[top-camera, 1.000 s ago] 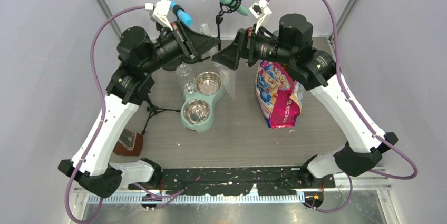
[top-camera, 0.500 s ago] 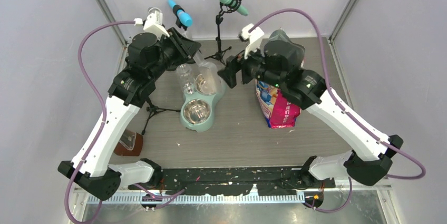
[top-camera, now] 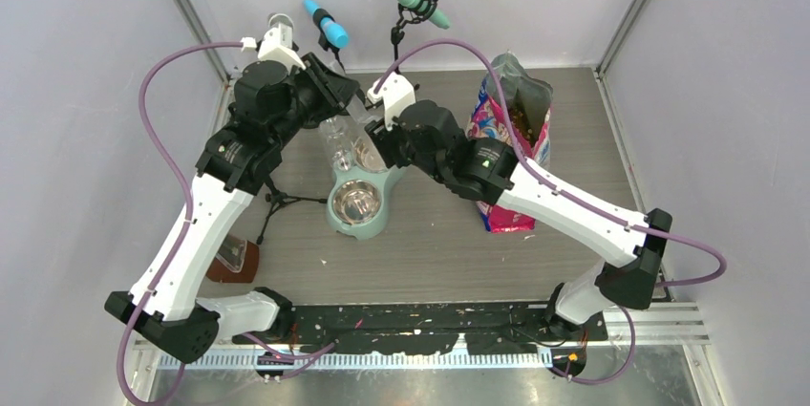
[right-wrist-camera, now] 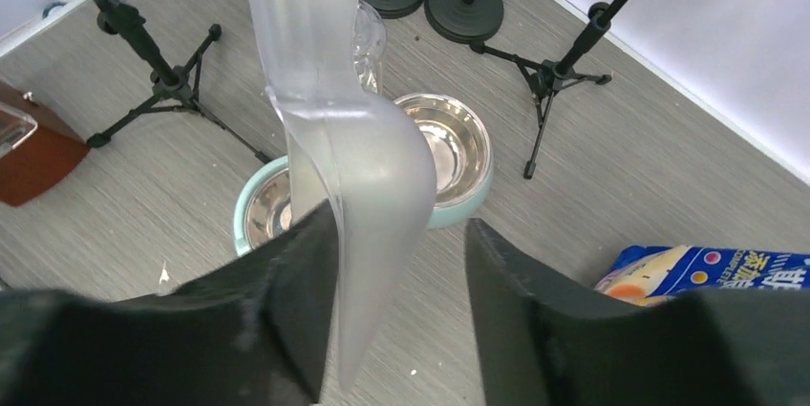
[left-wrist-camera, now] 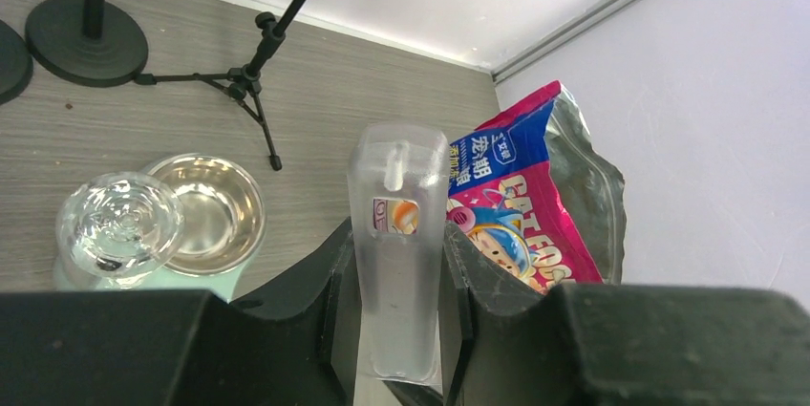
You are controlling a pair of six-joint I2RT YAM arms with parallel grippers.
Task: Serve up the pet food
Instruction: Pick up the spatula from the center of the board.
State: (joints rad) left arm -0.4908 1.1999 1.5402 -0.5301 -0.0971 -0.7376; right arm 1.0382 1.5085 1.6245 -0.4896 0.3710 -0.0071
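Observation:
My left gripper (left-wrist-camera: pixel 398 236) is shut on the handle of a clear plastic scoop (left-wrist-camera: pixel 396 191) and holds it up over the mint-green feeder (top-camera: pixel 379 224). My right gripper (right-wrist-camera: pixel 401 224) stands open around the scoop's bowl (right-wrist-camera: pixel 355 153). One finger touches the bowl; a gap is left at the other. In the top view the scoop (top-camera: pixel 369 136) hangs between the left gripper (top-camera: pixel 350 100) and the right gripper (top-camera: pixel 387 143). The pink cartoon bag (top-camera: pixel 489 119) stands open at the right, with brown pet food (top-camera: pixel 522 120) showing inside its top. Both steel bowls (right-wrist-camera: pixel 441 143) look empty.
A clear water bottle (left-wrist-camera: pixel 119 224) stands on the feeder's far-left end. Microphone stands and a tripod (top-camera: pixel 278 201) stand behind and left of the feeder. A brown block with a clear box (top-camera: pixel 234 261) lies at the table's left edge. The bag (left-wrist-camera: pixel 521 229) sits right of the feeder.
My right arm has come down and a little left to the scoop's bowl, and its jaws have narrowed. The left arm pulled back earlier with the scoop and now holds still.

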